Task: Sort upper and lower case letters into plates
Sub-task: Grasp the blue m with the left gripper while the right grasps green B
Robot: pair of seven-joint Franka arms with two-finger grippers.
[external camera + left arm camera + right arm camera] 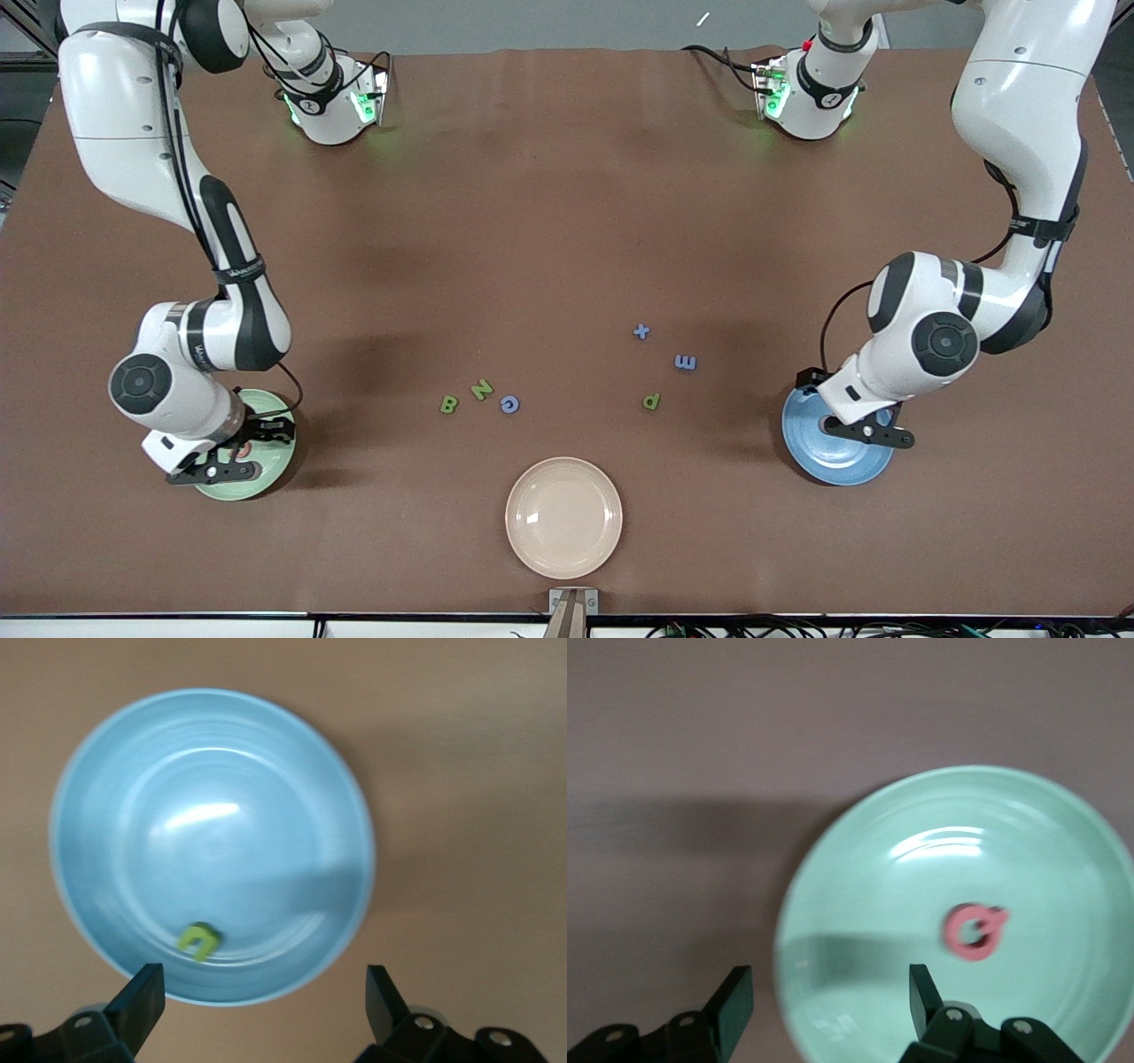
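Observation:
The pale green plate [266, 476] lies toward the right arm's end of the table. My right gripper [235, 454] hangs over it, open and holding nothing [828, 1001]. A pink letter [973, 930] lies in this plate [859, 904]. The blue plate [833, 465] lies toward the left arm's end. Over its edge my left gripper [873, 434] stands wide open and bare [264, 1001]. A small green letter [198, 940] lies in the blue plate [213, 797]. Loose on the table are a green B [449, 405], green N [481, 389], blue G [509, 404], green P [651, 401], a blue letter [685, 361] and a blue cross-shaped letter [641, 331].
A cream-beige plate [563, 517] with nothing in it lies near the table's front edge, nearer to the front camera than the loose letters. Both arm bases [332, 106] [811, 97] stand along the table's back edge.

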